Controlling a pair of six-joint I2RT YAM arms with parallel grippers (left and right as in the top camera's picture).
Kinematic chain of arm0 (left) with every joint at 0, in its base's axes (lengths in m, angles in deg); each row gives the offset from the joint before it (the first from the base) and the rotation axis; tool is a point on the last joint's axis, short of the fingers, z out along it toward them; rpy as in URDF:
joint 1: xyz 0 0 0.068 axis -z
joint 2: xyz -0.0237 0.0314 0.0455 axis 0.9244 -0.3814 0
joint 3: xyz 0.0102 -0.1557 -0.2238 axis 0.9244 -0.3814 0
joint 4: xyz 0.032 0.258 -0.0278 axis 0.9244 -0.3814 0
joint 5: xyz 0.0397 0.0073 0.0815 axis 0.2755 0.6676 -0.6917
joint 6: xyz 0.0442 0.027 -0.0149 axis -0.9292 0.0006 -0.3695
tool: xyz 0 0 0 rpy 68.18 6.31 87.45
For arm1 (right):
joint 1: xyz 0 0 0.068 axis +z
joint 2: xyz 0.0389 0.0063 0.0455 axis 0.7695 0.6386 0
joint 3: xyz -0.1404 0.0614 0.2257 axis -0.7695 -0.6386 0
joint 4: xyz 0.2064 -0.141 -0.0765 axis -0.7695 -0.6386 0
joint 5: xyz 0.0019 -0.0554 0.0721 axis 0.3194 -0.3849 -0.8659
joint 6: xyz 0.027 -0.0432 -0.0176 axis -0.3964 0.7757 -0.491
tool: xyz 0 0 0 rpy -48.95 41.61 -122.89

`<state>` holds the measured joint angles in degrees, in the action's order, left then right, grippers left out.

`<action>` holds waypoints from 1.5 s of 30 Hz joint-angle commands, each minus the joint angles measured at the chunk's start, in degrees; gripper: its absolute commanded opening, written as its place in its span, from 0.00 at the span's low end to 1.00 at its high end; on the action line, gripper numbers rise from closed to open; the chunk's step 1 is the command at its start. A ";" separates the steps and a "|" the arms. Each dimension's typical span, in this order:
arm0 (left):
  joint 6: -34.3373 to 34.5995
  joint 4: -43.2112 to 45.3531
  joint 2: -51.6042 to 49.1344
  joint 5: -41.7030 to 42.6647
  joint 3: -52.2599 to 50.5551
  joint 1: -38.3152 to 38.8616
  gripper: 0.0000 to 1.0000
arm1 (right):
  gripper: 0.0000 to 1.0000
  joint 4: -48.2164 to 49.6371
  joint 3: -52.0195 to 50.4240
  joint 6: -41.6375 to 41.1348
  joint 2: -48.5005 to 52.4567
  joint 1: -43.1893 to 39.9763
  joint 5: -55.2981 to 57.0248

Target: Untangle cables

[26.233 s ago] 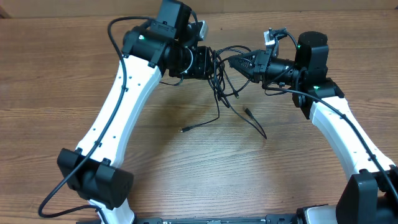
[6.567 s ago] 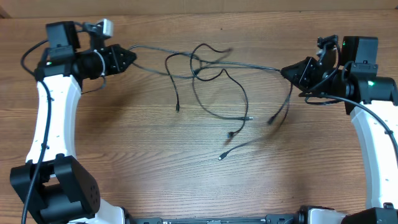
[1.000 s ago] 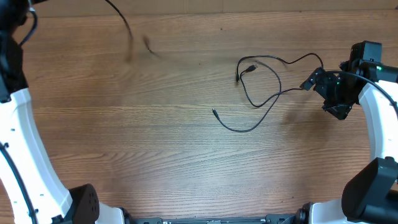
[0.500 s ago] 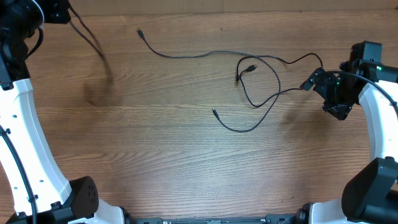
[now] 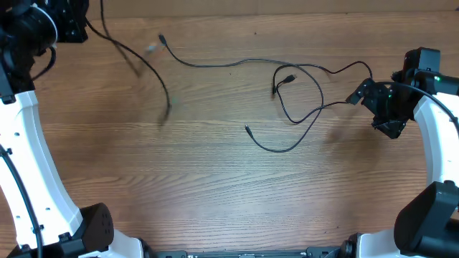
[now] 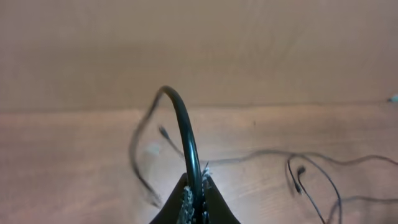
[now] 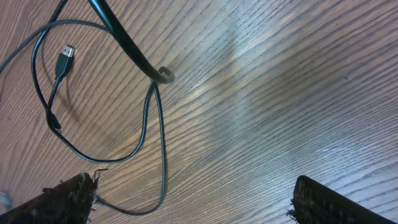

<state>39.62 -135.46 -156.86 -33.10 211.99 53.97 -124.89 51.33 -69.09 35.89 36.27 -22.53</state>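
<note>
1. Holding one cable [image 6: 185, 127] pinched in my left gripper [image 6: 194, 186], jaws fully closed on it, at the upper left of the overhead view; its tail hangs blurred above the table [image 5: 215, 193].
2. My right gripper [image 7: 196, 193] stands wide at the right edge, with nothing between its jaws.
3. Risk: the hanging tail could land across the wavy strand [image 5: 215, 64] in the upper middle and tangle with it.
4. Risk: the looped cable [image 5: 305, 107], centre right, crosses itself; closing on a crossing would catch two strands and tighten it.
</note>
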 commanded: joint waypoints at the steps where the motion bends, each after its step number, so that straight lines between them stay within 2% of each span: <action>1: -0.85 -2.97 -0.07 0.94 0.33 0.13 0.04 | 1.00 0.13 1.16 -0.13 -0.90 0.20 0.55; 8: -0.66 -11.17 -0.22 2.54 0.31 0.13 0.04 | 1.00 0.13 1.16 -0.15 -0.90 0.20 0.55; 16: 0.31 -10.32 -0.55 1.68 0.20 0.13 0.04 | 1.00 0.13 1.16 -0.15 -0.90 0.20 0.52; 22: 19.56 -6.45 -2.16 -18.29 0.17 0.13 0.04 | 1.00 0.13 1.16 -0.15 -0.90 0.20 0.55; 23: 20.65 -5.57 -2.75 -19.91 0.17 0.13 0.04 | 1.00 0.13 1.16 -0.15 -0.90 0.20 0.52; 30: 19.10 8.15 -10.36 -32.72 0.20 -0.35 0.04 | 1.00 0.13 1.16 -0.15 -0.90 0.20 0.52; 35: 18.43 18.51 -16.52 -40.33 3.61 -4.33 0.04 | 1.00 0.13 1.16 -0.15 -0.90 0.20 0.55; 40: 18.43 30.40 -18.80 -38.03 10.32 -10.86 0.04 | 1.00 0.13 1.16 -0.15 -0.90 0.20 0.55; 43: 18.43 40.13 -19.04 -30.95 10.01 -13.05 0.04 | 1.00 0.13 1.16 -0.15 -0.90 0.20 0.52; 45: 18.91 43.08 -20.06 -26.45 9.57 -13.55 0.04 | 1.00 0.13 1.16 -0.15 -0.90 0.20 0.52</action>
<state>57.89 -94.67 -177.85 -66.63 219.71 40.55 -124.98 51.33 -69.07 35.89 36.24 -22.53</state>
